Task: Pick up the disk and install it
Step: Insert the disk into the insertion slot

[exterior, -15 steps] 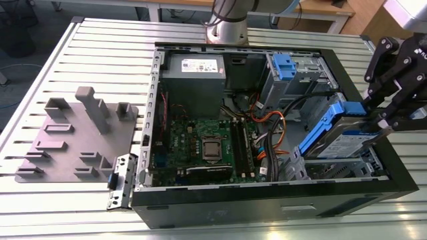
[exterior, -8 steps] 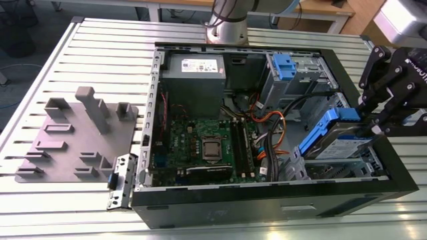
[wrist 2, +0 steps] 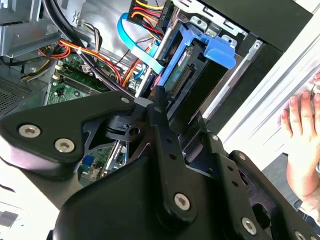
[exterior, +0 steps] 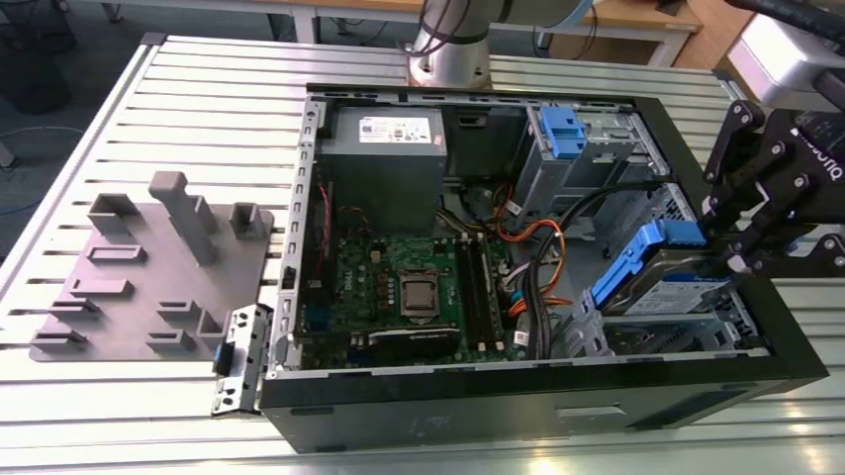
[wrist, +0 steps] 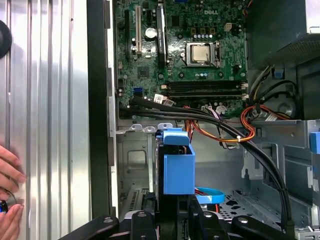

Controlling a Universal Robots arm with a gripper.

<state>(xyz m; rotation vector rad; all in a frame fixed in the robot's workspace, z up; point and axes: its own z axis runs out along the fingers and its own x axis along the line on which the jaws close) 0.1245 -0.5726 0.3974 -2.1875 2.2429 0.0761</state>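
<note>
Exterior view: pincer [exterior: 725, 247] grips disk [exterior: 663, 290] over bay [exterior: 667, 336], nr case edge [exterior: 797, 341].

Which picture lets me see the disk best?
The exterior view: the disk shows its silver label face and blue side rail, tilted inside the computer case. The second wrist view shows its connector edge; the first wrist view shows mostly its blue rail.

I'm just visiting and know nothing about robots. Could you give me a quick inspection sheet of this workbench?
Surface: slatted metal table carrying an open computer case.
Job's things: the disk, blue-railed, tilted at the bay, not seated flat.
Clutter: grey fixture plate on the exterior view's left.
Grippers: gripper shut on the disk's bare end.
Cables: orange and black wires across the case interior.
Surroundings: a person's hand on the table beside the case.
</note>
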